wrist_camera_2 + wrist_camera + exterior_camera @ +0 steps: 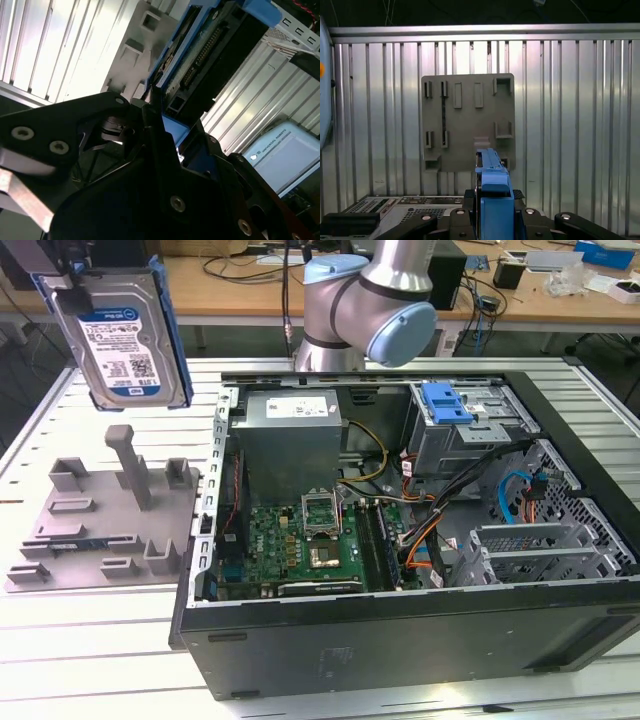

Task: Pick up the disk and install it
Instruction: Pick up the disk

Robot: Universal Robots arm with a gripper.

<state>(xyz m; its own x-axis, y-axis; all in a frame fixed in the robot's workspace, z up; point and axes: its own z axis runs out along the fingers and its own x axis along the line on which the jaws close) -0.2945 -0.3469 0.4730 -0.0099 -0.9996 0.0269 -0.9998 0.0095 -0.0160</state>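
Hard disk (125,335) hangs clear of the table (90,660), and your gripper (492,202) is clamped on the top edge of its blue bracket, jaws half open on either side of the plastic. In the exterior view the disk hangs straight below the jaws with its long axis close to upright, slightly tilted, and its blue-and-white label faces the camera. It sits high above the grey fixture plate (100,530), not touching it. In the first wrist view you look down the bracket's thin blue edge (492,175) onto that same plate (467,120), so the disk is edge-on to the table surface. In the second wrist view the connector end of the disk (210,45) sits right by the jaws. The open computer case (400,640) lies just beside the plate, toward the exterior view's right. The drive cage (480,440) with its blue latch (445,405) sits at the case's far corner, well apart from the disk across the case.
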